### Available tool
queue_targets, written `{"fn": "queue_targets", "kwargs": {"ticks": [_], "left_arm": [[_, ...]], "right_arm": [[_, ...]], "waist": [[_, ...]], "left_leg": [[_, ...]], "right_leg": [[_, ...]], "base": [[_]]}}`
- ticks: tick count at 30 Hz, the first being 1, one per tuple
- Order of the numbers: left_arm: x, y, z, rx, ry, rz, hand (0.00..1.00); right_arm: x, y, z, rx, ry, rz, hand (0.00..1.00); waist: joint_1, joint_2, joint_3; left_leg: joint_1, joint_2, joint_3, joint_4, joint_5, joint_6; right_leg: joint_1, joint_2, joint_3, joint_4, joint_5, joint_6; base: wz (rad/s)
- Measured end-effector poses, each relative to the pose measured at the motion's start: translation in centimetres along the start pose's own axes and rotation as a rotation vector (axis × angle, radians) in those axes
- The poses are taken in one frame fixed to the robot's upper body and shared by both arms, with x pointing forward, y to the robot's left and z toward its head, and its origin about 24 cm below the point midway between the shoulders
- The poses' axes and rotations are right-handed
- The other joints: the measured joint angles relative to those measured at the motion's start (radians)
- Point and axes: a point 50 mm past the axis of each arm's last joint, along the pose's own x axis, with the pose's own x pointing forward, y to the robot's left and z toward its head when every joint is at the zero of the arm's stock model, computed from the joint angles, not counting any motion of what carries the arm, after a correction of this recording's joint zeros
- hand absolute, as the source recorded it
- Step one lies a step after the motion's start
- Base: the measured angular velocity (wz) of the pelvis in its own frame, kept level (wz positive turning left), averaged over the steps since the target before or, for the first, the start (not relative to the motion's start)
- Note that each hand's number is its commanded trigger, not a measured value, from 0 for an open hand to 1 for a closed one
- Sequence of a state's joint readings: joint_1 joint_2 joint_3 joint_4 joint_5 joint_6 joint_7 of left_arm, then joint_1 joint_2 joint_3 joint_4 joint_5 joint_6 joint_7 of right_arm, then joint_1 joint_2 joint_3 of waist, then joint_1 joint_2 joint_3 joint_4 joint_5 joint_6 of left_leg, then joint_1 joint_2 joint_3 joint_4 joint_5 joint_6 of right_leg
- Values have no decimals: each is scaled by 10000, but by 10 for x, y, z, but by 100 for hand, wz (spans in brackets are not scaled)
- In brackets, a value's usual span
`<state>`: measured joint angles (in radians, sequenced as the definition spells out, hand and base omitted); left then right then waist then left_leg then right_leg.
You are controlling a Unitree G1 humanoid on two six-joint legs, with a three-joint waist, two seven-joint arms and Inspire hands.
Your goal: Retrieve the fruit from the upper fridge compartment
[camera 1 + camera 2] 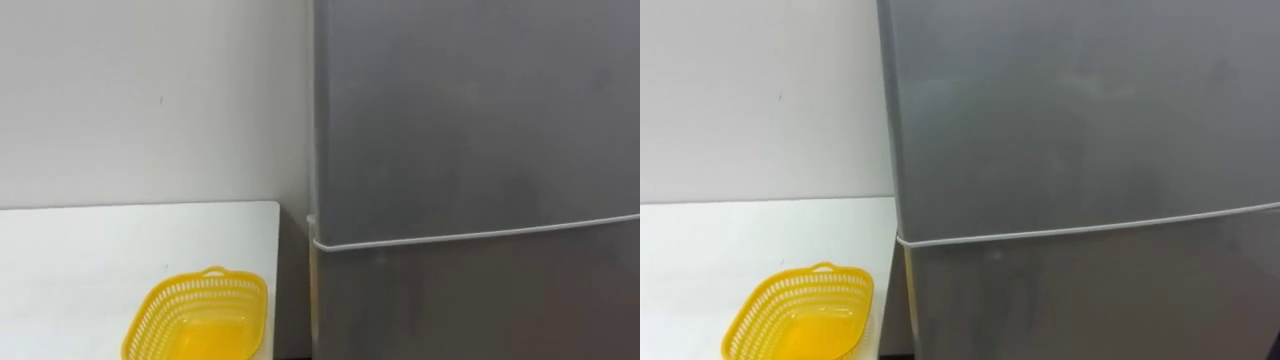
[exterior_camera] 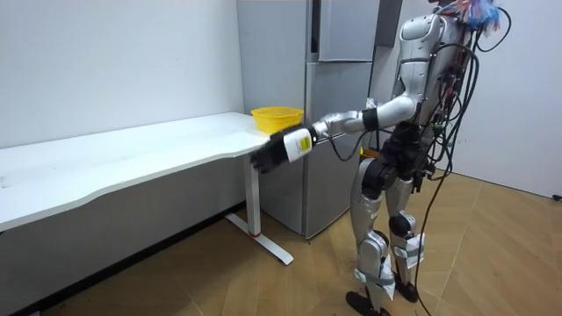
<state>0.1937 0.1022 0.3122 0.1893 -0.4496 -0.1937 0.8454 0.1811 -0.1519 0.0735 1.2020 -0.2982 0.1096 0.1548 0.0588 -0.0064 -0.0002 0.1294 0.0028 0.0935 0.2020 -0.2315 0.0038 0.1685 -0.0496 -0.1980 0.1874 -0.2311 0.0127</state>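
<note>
The grey fridge stands right in front of me with its upper door (image 1: 470,120) and lower door (image 1: 470,300) both closed; a pale seam runs between them. In the room view I stand facing the fridge (image 2: 338,132), an arm's length from it. My left hand (image 2: 270,154) reaches out toward the room view's left at table height, by the end of the white table, fingers fairly straight and holding nothing. An empty yellow mesh basket (image 1: 200,312) sits on the white table's corner beside the fridge.
The long white table (image 2: 132,154) runs along the wall to the left of the fridge, with a narrow gap between its end and the fridge side. Bare wooden floor (image 2: 492,254) lies behind and to my right.
</note>
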Motion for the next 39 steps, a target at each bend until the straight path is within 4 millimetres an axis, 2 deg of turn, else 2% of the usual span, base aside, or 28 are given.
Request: {"fn": "queue_targets", "kwargs": {"ticks": [2, 5, 12, 14, 16, 18, 21, 25, 26, 31, 35, 39], "left_arm": [[-6, -10, 27, -856, -1117, -390, 0], [-13, -20, 53, -1445, -2217, -910, 0], [-42, -38, 105, -2071, -4992, -2782, 0], [-54, -46, 121, -2401, -5652, -3947, 0], [-64, -50, 129, -2588, -5975, -4815, 0], [-73, -56, 131, -2665, -6083, -5631, 0], [-85, -67, 126, -2461, -5863, -6836, 0], [-102, -87, 125, -2259, -5713, -8854, 0], [-108, -92, 124, -2227, -5707, -9408, 0], [-125, -106, 123, -1770, -5749, -11535, 0], [-138, -117, 128, -1996, -5613, -13145, 0], [-144, -121, 131, -2128, -5669, -14097, 0]], "right_arm": [[0, 0, 0, -6, -23, 16, 0], [0, 1, 0, -54, -46, 115, 0], [0, 3, -1, -153, -44, 430, 0], [1, 6, -4, -250, 98, 617, 0], [1, 7, -4, -270, 125, 705, 0], [1, 7, -4, -263, 135, 801, 0], [1, 5, 0, -283, 51, 771, 0], [1, 1, 8, -319, -115, 780, 0], [1, 1, 9, -330, -104, 785, 0], [1, -4, 14, -352, -32, 708, 0], [1, -4, 14, -354, -38, 690, 0], [1, -5, 14, -433, -46, 653, 0]], "waist": [[-22, -9, -10], [-94, -8, -17], [-352, -70, -11], [-393, -70, -8], [-397, -68, 0], [-453, -66, 6], [-606, -47, 81], [-861, -3, 128], [-975, 32, 122], [-1106, 176, 127], [-1204, 182, 122], [-1325, 199, 111]], "left_leg": [[25, -13, -17, 4, 2, 1], [34, -15, -38, 17, 3, 1], [-2, -26, -111, 42, 4, -1], [-68, -44, -167, 48, 7, 2], [-127, -46, -163, 49, 7, 3], [-133, -51, -194, 74, 7, 3], [-195, -48, -209, 201, 6, 3], [-307, -56, -272, 214, 6, 3], [-313, -58, -271, 200, 6, 3], [-324, -51, -140, 177, 7, 2], [-324, -48, -135, 172, 7, 2], [-315, -43, -112, 162, 7, 2]], "right_leg": [[40, -4, -2, -15, 1, -2], [57, -2, 6, -32, 1, -1], [82, -8, -61, -79, 0, 0], [102, -6, -62, -167, 10, -3], [67, -7, -49, -169, 10, -2], [63, -6, -69, -189, 10, -1], [65, -6, -80, -187, 10, -2], [12, -7, -174, -193, 11, -2], [-9, -8, -168, -190, 10, -2], [-114, -6, -10, -172, 10, -2], [-106, -5, -54, -169, 11, -2], [-99, -5, -72, -165, 14, -2]], "base": [[0], [0], [3], [9], [2], [2], [0], [7], [0], [-9], [-1], [0]]}}
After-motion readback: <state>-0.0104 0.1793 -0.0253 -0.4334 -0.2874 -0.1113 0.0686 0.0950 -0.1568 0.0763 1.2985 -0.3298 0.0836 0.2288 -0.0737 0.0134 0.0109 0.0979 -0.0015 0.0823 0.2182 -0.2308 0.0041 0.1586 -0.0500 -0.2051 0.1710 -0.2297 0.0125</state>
